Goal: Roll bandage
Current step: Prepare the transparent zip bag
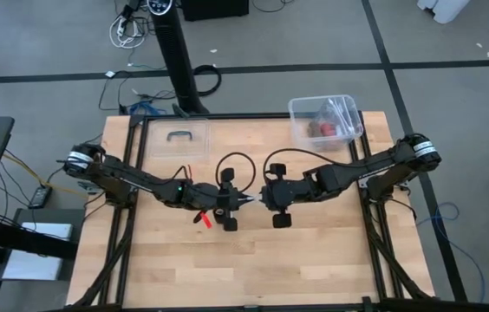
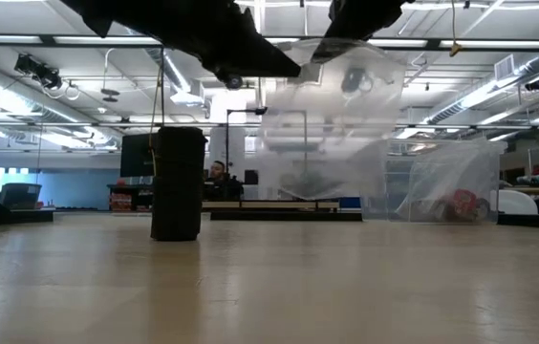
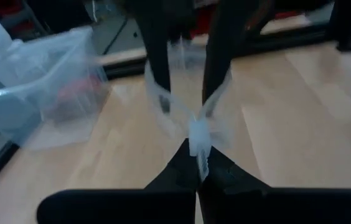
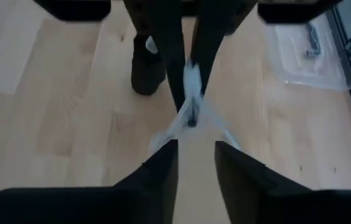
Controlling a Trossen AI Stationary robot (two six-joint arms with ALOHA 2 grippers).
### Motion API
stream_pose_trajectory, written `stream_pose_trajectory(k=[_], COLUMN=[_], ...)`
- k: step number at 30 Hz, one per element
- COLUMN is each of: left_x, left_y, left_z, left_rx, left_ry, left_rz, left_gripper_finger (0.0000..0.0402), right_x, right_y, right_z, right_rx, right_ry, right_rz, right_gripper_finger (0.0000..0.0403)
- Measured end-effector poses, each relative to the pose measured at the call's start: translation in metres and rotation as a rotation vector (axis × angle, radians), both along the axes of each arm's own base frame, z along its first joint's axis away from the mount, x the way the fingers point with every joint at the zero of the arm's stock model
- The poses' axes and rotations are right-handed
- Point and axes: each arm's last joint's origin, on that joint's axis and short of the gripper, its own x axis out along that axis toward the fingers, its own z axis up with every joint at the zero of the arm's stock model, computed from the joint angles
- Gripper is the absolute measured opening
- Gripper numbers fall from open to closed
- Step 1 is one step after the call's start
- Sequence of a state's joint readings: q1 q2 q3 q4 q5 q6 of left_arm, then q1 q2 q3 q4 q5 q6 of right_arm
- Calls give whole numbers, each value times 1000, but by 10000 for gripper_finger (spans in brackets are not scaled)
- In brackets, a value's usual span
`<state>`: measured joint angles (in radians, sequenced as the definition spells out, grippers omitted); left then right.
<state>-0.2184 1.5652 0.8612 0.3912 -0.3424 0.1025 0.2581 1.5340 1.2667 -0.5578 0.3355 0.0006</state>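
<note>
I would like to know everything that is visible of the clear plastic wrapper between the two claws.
The clear plastic wrapper is a thin, see-through film, creased and slightly cloudy. It is lifted over the middle of the table and seems to hang clear of the wood. The left claw is shut on one bunched end of it. From that pinch the film spreads in two stretched strands, one to each finger of the right claw, which is open.
</note>
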Motion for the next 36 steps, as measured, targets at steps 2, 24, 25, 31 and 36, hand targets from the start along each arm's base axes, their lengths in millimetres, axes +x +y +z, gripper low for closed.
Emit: stream_pose_trajectory(k=[2, 24, 25, 31, 36], left_x=[0, 1, 1, 0, -8], left_y=[0, 24, 26, 35, 43], left_z=[3, 2, 2, -1, 3], left_rx=[15, 113, 116, 147, 119], left_ry=[-21, 24, 28, 72, 58], left_rz=[-6, 93, 96, 114, 123], left_gripper_finger=[3, 3, 3, 3, 3], right_x=[-2, -52, -55, -46, -9], right_y=[-1, 3, 4, 24, 40], right_z=[-1, 53, 57, 57, 29], right_rx=[-1, -41, -36, 29, 100], right_ry=[24, -154, -167, -232, -214], right_rz=[-5, -47, -39, 75, 214], right_gripper_finger=[131, 166, 167, 160, 143])
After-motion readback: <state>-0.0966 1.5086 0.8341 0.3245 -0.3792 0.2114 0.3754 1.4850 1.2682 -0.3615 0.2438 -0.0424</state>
